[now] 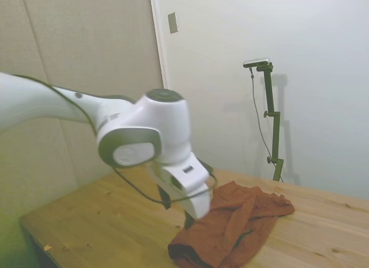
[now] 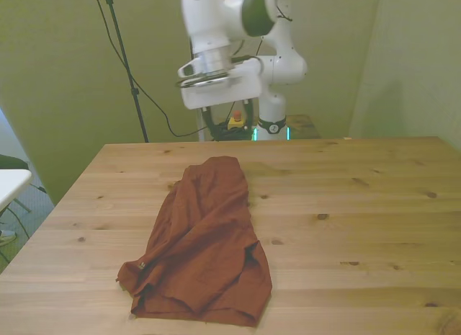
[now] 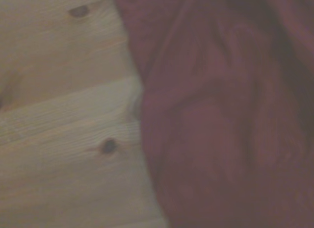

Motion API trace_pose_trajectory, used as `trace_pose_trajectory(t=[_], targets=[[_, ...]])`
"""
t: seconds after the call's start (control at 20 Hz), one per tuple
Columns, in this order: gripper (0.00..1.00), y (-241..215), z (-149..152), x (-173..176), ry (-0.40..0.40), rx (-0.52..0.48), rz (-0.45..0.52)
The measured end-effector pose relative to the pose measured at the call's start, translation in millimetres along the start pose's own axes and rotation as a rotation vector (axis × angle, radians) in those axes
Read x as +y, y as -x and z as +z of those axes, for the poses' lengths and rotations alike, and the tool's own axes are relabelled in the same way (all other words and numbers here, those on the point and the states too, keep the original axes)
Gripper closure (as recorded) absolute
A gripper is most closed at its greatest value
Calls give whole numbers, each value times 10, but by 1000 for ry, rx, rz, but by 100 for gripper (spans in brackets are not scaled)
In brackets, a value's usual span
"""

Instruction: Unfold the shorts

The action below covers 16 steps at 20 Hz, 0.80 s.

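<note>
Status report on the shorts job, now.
Gripper open, above the table by the shorts' edge, holding nothing. Shorts bunched and folded on the table, untouched. Nothing in the way.

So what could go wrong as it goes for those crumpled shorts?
The shorts lie bunched in overlapping folds, so the gripper might pinch several layers at once and drag the whole bundle instead of opening it. They also reach close to the table's near edge, so a pull that way could slide them off.
</note>
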State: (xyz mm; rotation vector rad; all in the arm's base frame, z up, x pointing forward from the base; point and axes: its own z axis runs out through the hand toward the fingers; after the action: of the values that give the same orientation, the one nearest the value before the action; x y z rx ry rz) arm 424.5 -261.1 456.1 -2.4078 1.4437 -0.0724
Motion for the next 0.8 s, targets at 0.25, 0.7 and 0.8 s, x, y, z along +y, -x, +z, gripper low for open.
trace_pose_trajectory(t=[0.25, 0.7, 0.8], targets=[[0, -791, 238, 320, -89, -136, 42], [0, -1106, 659, 357, -120, -243, 53], [0, -1064, 721, 333, -143, -285, 33]])
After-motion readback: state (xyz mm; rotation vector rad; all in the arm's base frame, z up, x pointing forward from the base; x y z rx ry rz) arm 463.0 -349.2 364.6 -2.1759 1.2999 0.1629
